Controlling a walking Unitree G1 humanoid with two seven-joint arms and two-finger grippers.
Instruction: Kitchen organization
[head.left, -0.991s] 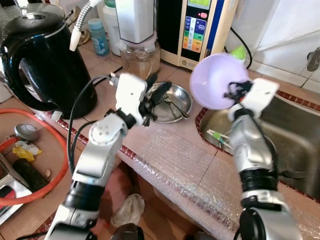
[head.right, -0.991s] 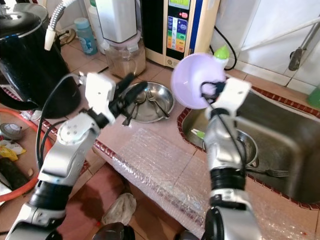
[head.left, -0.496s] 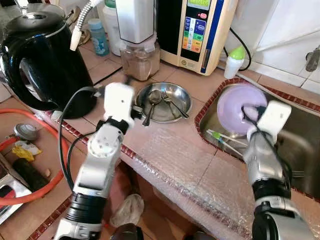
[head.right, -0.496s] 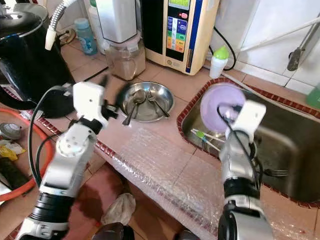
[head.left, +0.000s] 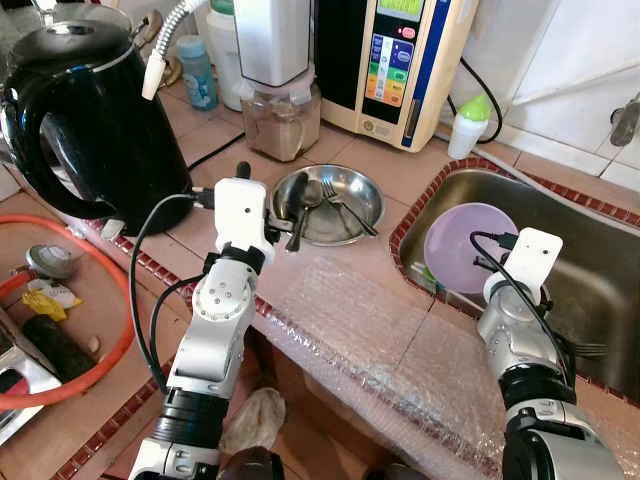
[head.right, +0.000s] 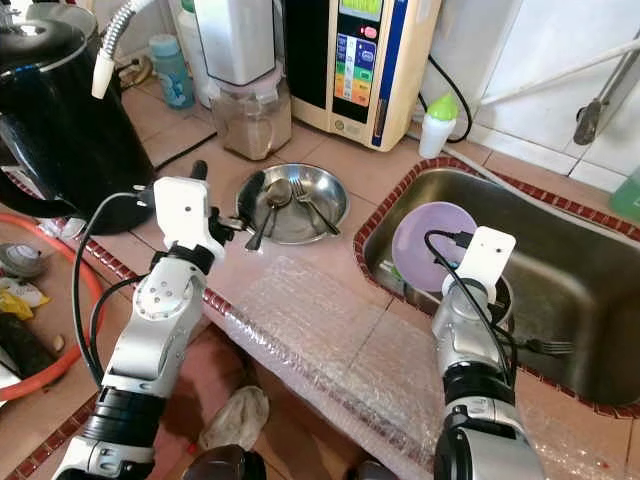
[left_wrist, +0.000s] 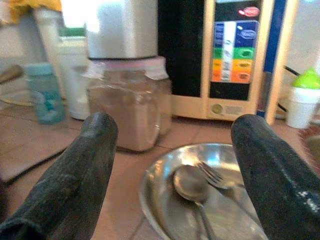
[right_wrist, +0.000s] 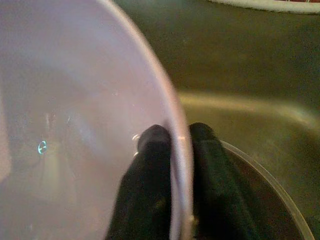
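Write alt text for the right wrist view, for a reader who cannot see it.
The right end effector pinches the rim of a pale purple bowl, one black finger inside the bowl and one outside. Behind it lies the steel sink, with the curved rim of a round metal vessel below the fingers.

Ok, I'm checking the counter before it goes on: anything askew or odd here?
The purple bowl is tilted on edge in the sink, its rim pinched by the right gripper. On the counter, a spoon and fork lie side by side in the steel dish. No spills.
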